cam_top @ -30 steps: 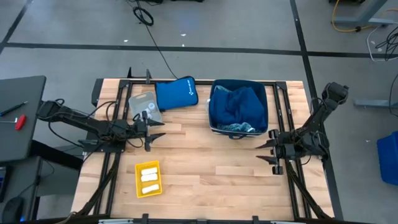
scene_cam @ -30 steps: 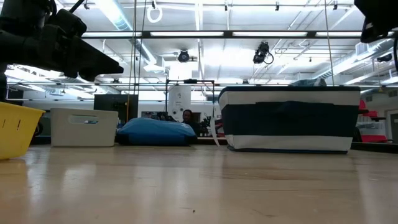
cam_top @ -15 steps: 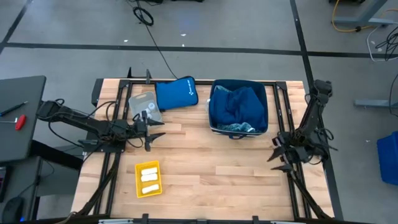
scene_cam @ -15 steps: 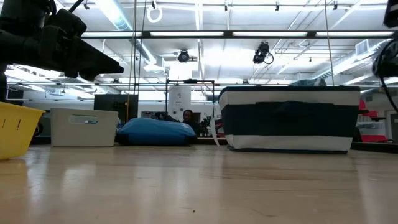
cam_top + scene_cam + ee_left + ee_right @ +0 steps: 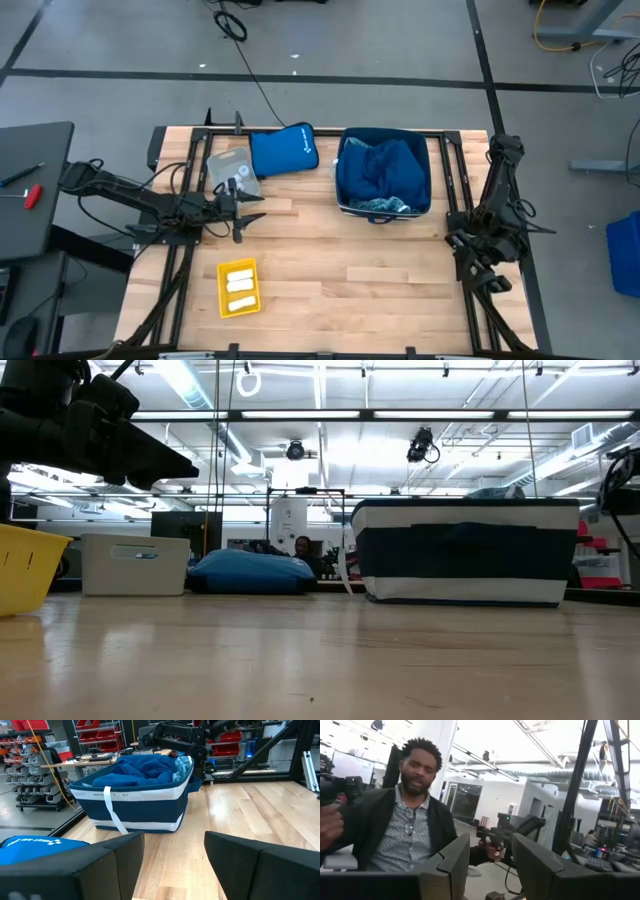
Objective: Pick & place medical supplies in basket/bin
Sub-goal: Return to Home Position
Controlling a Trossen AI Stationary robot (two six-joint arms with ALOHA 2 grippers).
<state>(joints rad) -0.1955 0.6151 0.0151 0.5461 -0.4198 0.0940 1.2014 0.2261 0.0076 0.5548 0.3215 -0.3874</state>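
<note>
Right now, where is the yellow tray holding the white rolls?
In the high view, the yellow tray sits at the table's lower left, directly below the left gripper in the picture.

Both arms are matte black, built of slim tubular links joined by chunkier housings. The left arm [image 5: 130,195], at the left of the high view, has thin black cables [image 5: 170,176] looping along its links. The left tool [image 5: 255,208] ends in two tapering fingers [image 5: 112,865], broad, flat-faced and charcoal seen close up. The right arm [image 5: 497,190], near the right edge, is the same black. The right tool [image 5: 491,845] has angular, wedge-shaped fingers.
</note>
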